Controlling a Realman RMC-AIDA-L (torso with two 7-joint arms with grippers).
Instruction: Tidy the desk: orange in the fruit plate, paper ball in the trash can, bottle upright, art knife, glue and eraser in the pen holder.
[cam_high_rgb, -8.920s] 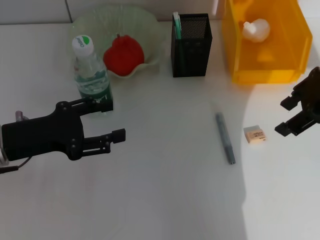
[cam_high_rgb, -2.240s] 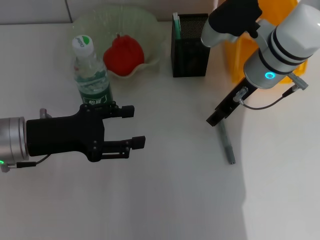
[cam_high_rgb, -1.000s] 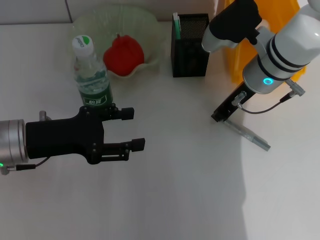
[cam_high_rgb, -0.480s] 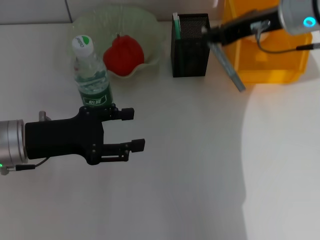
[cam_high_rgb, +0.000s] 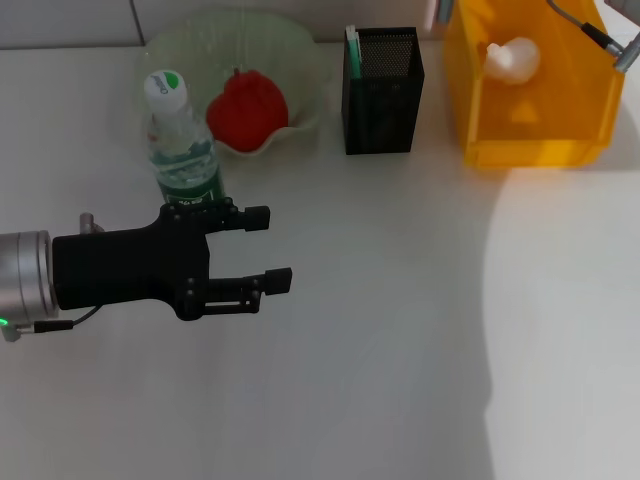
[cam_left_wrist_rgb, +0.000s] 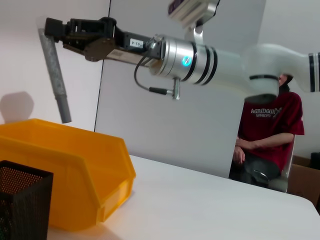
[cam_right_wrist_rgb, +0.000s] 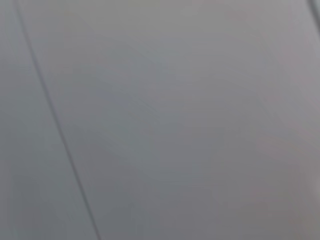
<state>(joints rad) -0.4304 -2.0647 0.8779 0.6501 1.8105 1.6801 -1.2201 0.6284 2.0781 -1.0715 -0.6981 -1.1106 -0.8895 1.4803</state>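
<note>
While my right fingers (cam_left_wrist_rgb: 54, 31) clamp the grey stick-shaped art knife (cam_left_wrist_rgb: 55, 75) high above the black mesh pen holder (cam_high_rgb: 382, 90), most of the tidying looks done. Left of that holder, the round red-orange fruit (cam_high_rgb: 247, 108) sits in the pale green plate (cam_high_rgb: 190, 45) and the clear plastic bottle (cam_high_rgb: 182, 145) stands upright. Right of it, the white paper ball (cam_high_rgb: 512, 58) lies in the yellow bin (cam_high_rgb: 530, 150). My left fingers (cam_high_rgb: 262, 247) hang spread and empty, well in front of it. I judge the knife's drop remains.

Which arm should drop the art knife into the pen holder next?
Right. The right gripper already holds the art knife hanging above the pen holder, beside the yellow bin. The left gripper hovers empty near the bottle.
</note>
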